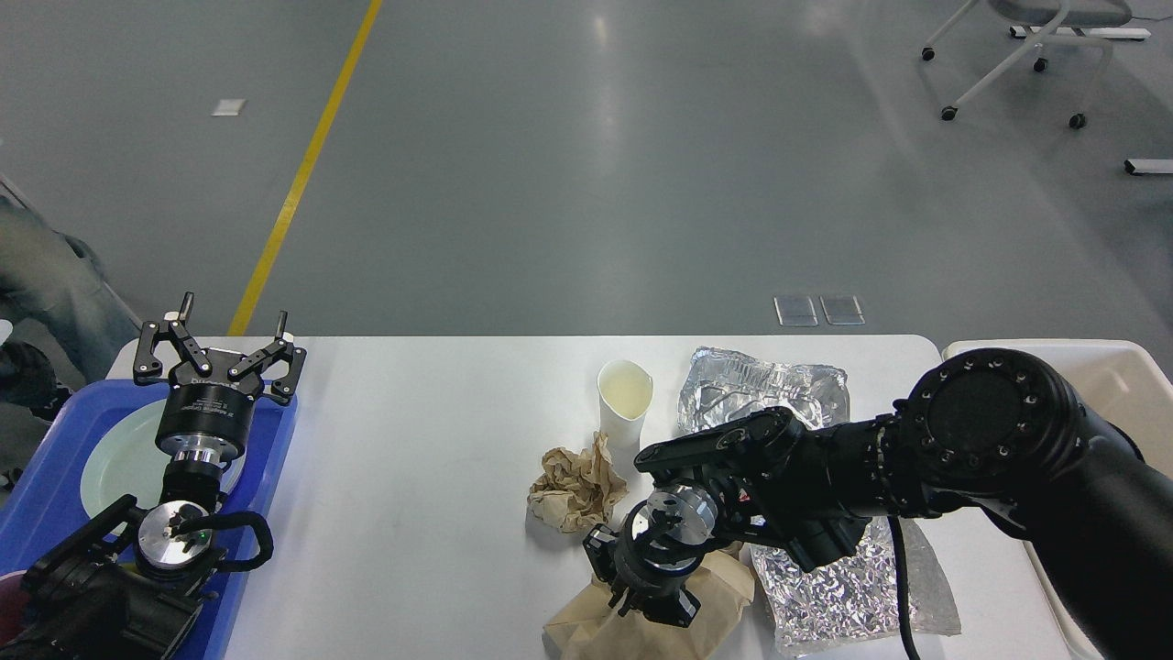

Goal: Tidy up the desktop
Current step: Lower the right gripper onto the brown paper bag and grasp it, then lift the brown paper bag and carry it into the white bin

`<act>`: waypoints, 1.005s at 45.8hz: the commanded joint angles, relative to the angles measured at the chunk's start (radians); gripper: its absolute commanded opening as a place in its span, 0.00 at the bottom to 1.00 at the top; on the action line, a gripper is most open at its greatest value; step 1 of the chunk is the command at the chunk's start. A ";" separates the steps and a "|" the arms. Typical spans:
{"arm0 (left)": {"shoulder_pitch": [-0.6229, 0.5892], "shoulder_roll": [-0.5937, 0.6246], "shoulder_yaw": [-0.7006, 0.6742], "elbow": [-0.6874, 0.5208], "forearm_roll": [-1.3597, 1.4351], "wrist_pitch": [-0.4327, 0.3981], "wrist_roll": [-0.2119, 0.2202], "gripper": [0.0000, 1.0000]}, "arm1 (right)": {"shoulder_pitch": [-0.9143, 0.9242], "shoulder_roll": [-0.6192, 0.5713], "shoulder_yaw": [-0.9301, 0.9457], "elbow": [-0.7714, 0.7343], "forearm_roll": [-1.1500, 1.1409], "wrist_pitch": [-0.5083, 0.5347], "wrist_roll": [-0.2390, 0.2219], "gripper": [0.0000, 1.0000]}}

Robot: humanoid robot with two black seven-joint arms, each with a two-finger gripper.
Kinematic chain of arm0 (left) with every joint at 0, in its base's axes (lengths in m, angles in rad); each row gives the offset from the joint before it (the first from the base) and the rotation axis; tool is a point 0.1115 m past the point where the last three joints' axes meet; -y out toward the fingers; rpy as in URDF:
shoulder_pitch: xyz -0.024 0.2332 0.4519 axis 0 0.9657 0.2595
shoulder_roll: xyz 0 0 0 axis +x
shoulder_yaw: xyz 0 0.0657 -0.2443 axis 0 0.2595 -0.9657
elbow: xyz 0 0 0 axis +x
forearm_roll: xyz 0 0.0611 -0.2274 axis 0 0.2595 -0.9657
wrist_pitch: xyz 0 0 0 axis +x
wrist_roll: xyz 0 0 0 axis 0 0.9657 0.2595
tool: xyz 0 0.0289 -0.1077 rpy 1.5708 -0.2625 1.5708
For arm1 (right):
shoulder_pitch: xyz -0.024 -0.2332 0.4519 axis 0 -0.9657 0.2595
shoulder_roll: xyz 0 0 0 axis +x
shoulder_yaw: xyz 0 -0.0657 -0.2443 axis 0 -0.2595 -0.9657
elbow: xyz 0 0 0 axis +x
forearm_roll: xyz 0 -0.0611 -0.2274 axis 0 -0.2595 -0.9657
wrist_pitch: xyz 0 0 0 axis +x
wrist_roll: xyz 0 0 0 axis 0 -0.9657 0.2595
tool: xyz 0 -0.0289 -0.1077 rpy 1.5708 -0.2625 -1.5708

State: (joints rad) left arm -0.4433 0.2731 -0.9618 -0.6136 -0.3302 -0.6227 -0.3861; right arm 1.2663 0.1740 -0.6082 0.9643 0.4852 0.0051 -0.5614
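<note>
The white desktop holds litter on its right half: a flat brown paper bag at the near edge, a crumpled brown paper wad, a white paper cup, a foil tray and a crumpled foil sheet. My right gripper points down onto the brown bag. Its dark fingers blend together, so I cannot tell its state. My left gripper is open and empty, raised over the blue tray at the left.
The blue plastic tray at the left edge holds a pale green plate. A cream bin stands beside the table's right end. My right forearm lies across the foil items. A bit of a red drink can shows under the arm.
</note>
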 commanded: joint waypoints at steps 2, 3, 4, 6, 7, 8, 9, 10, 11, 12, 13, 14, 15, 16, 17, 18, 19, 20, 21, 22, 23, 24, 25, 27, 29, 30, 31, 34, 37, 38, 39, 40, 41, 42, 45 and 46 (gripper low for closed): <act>0.000 0.000 0.000 0.000 0.000 0.000 0.001 0.96 | 0.019 0.001 -0.001 0.011 -0.022 0.001 -0.002 0.00; 0.000 0.000 0.000 0.000 0.000 0.001 0.000 0.96 | 0.024 0.001 -0.001 0.013 -0.027 0.003 -0.002 0.00; 0.000 0.000 0.000 0.000 0.000 0.000 0.001 0.96 | 0.025 0.001 0.001 0.014 -0.033 0.004 -0.002 0.00; 0.000 0.000 0.000 0.000 0.000 0.000 0.000 0.96 | 0.027 0.001 0.001 0.016 -0.034 0.012 0.000 0.00; 0.000 0.000 0.000 0.000 0.000 0.000 0.000 0.96 | 0.027 0.001 0.001 0.017 -0.033 0.013 0.000 0.00; 0.000 0.000 0.000 0.000 0.000 0.000 0.001 0.96 | 0.027 0.001 0.001 0.017 -0.030 0.015 0.000 0.00; 0.000 0.000 0.000 0.000 0.000 0.000 0.001 0.96 | 0.027 0.001 0.001 0.017 -0.025 0.016 0.000 0.00; 0.000 0.000 0.000 0.000 0.000 0.000 0.001 0.96 | 0.028 0.001 0.002 0.017 -0.019 0.021 0.000 0.00; 0.000 0.000 0.000 0.000 0.000 0.000 0.001 0.96 | 0.030 0.001 0.005 0.020 -0.017 0.026 0.000 0.00; 0.000 0.000 0.000 0.000 0.000 0.000 0.001 0.96 | 0.033 0.001 0.008 0.024 -0.016 0.032 0.001 0.00; 0.000 0.000 0.000 0.000 0.000 0.000 0.001 0.96 | 0.039 0.001 0.010 0.028 -0.013 0.039 0.001 0.00; 0.000 0.000 0.000 0.000 0.000 0.000 0.000 0.96 | 0.047 -0.001 0.011 0.036 -0.004 0.048 0.001 0.00; 0.000 0.000 0.000 0.000 0.000 0.000 0.001 0.96 | 0.056 0.001 0.011 0.043 0.010 0.058 0.001 0.00; 0.000 0.000 0.000 0.000 0.000 0.000 0.001 0.96 | 0.067 0.001 0.011 0.050 0.025 0.070 0.001 0.00; 0.000 0.000 0.000 0.000 0.000 0.000 0.001 0.96 | 0.079 0.001 0.011 0.057 0.045 0.082 0.001 0.00; 0.000 0.000 0.000 0.000 0.000 0.000 0.001 0.96 | 0.091 0.002 0.011 0.065 0.067 0.097 0.000 0.00; 0.000 0.000 0.000 0.000 0.000 0.000 0.001 0.96 | 0.106 0.002 0.010 0.074 0.088 0.113 0.000 0.00; 0.000 0.000 0.000 0.000 0.000 0.000 0.001 0.96 | 0.123 0.002 0.010 0.085 0.110 0.128 0.000 0.00; 0.000 0.000 0.000 0.000 0.000 0.000 0.001 0.96 | 0.140 0.001 0.010 0.099 0.131 0.144 0.000 0.00; 0.000 0.000 0.000 0.000 0.000 0.000 0.001 0.96 | 0.159 -0.005 0.008 0.112 0.147 0.160 0.000 0.00; 0.000 0.000 0.000 0.000 0.000 0.000 0.001 0.96 | 0.179 -0.010 0.008 0.129 0.156 0.176 0.000 0.00; 0.000 0.000 0.000 0.000 0.000 0.000 0.001 0.96 | 0.198 -0.014 0.005 0.149 0.164 0.190 0.000 0.00; 0.000 0.000 0.000 0.000 0.000 0.000 0.001 0.96 | 0.221 -0.021 0.002 0.168 0.170 0.205 0.000 0.00; 0.000 0.000 0.000 0.000 0.000 0.000 0.001 0.96 | 0.266 -0.048 0.001 0.207 0.171 0.229 0.000 0.00; 0.000 0.000 0.000 0.000 -0.001 0.000 0.001 0.96 | 0.318 -0.082 0.001 0.260 0.171 0.252 0.000 0.00; 0.000 0.000 0.000 0.000 0.000 0.000 0.001 0.96 | 0.346 -0.096 -0.001 0.287 0.171 0.265 0.000 0.00; 0.000 0.000 0.000 0.000 0.000 0.000 0.001 0.96 | 0.375 -0.106 -0.001 0.313 0.171 0.277 0.000 0.00; 0.000 0.000 0.000 0.000 0.000 0.000 0.001 0.96 | 0.453 -0.129 -0.001 0.372 0.173 0.317 0.000 0.00; 0.000 0.000 0.000 0.000 0.000 0.000 0.001 0.96 | 0.567 -0.180 -0.010 0.435 0.174 0.381 -0.005 0.00; 0.000 0.000 0.000 0.000 0.000 0.000 0.001 0.96 | 0.593 -0.197 -0.022 0.448 0.174 0.395 -0.005 0.00; 0.000 0.000 0.000 0.000 0.000 0.000 0.001 0.96 | 0.620 -0.211 -0.041 0.461 0.174 0.410 -0.005 0.00; 0.000 0.000 0.000 0.000 0.000 0.000 0.001 0.96 | 0.652 -0.224 -0.062 0.471 0.173 0.426 -0.003 0.00; 0.000 0.000 0.000 0.000 0.000 0.000 0.001 0.96 | 0.685 -0.237 -0.088 0.481 0.171 0.444 -0.003 0.00; 0.000 0.000 0.000 0.000 0.000 0.000 0.001 0.96 | 0.717 -0.244 -0.114 0.488 0.168 0.466 -0.003 0.00; 0.000 0.000 0.000 0.000 0.000 0.000 0.000 0.96 | 0.818 -0.272 -0.206 0.501 0.161 0.532 0.000 0.00; 0.000 0.000 0.000 0.000 0.000 0.000 0.000 0.96 | 0.853 -0.284 -0.240 0.507 0.153 0.553 0.001 0.00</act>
State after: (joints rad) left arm -0.4432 0.2730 -0.9618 -0.6136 -0.3298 -0.6227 -0.3848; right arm 1.9550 -0.0580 -0.7062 1.4403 0.6556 0.4555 -0.5650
